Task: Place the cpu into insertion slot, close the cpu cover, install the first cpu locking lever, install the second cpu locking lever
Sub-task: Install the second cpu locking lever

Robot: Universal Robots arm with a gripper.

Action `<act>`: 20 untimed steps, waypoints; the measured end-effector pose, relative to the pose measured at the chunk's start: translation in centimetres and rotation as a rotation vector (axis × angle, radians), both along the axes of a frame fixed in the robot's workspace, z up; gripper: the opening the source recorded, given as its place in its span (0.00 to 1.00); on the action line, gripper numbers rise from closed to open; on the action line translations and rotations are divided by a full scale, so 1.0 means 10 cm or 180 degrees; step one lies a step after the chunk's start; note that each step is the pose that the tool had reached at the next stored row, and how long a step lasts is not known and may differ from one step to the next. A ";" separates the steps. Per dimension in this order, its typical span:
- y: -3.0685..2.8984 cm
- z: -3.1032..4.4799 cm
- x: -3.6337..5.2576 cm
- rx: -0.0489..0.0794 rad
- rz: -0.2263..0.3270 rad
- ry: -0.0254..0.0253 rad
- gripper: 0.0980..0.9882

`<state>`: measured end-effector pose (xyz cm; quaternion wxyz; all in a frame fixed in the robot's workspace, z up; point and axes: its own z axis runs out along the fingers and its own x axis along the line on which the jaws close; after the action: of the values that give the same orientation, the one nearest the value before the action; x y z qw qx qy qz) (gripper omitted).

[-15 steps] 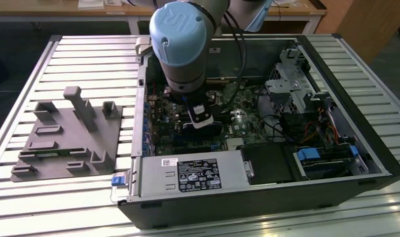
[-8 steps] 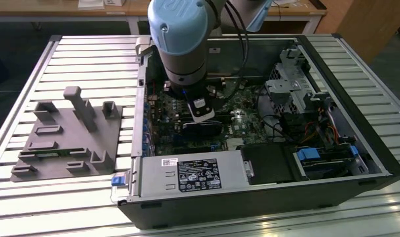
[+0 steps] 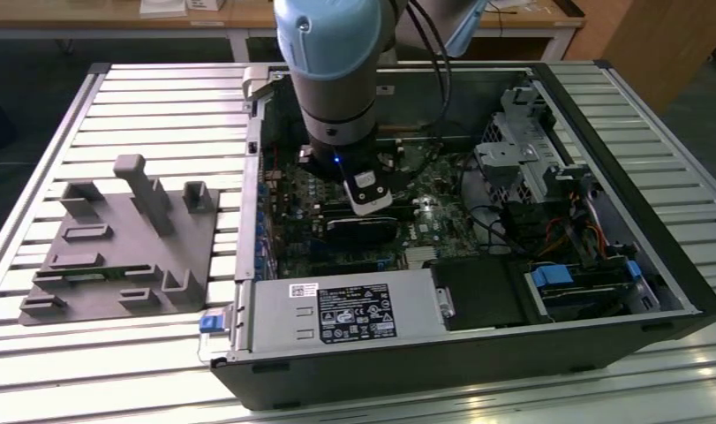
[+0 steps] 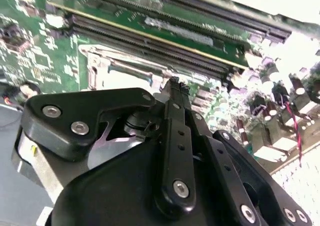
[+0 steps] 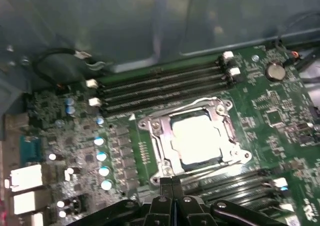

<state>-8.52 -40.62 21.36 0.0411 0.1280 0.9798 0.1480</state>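
Note:
In the first wrist view the cpu (image 5: 196,136) lies flat in the insertion slot (image 5: 162,158) of the green motherboard, its pale metal top showing through the window of the cpu cover (image 5: 224,120). The silvery cover is down over the socket. My gripper (image 5: 170,182) is shut with nothing between its fingers, its tips just off the socket's edge beside a memory slot. In the second wrist view the closed gripper (image 4: 175,85) points at the silvery socket frame (image 4: 112,66). In the exterior view the gripper (image 3: 371,208) reaches down inside the open computer case.
Long black memory slots (image 5: 160,86) run along both sides of the socket. A row of capacitors (image 5: 102,158) stands beside it. The case walls, a drive cage (image 3: 525,150) and a power supply (image 3: 346,314) hem in the board. A grey fixture (image 3: 122,252) sits on the slatted table.

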 end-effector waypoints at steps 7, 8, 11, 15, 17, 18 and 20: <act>0.073 -0.001 0.140 -0.0015 -0.0004 0.0001 0.01; 0.092 -0.001 0.155 -0.0018 -0.0004 0.0001 0.01; 0.146 -0.001 0.182 -0.0055 -0.0004 0.0002 0.01; 0.226 -0.001 0.208 -0.0157 -0.0004 0.0003 0.01; 0.262 -0.001 0.227 -0.0210 -0.0004 0.0005 0.01; 0.276 -0.001 0.241 -0.0227 -0.0003 0.0007 0.01; 0.300 -0.002 0.274 -0.0231 -0.0004 0.0010 0.01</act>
<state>-5.77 -37.62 21.34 0.0442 0.1272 0.9845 0.1122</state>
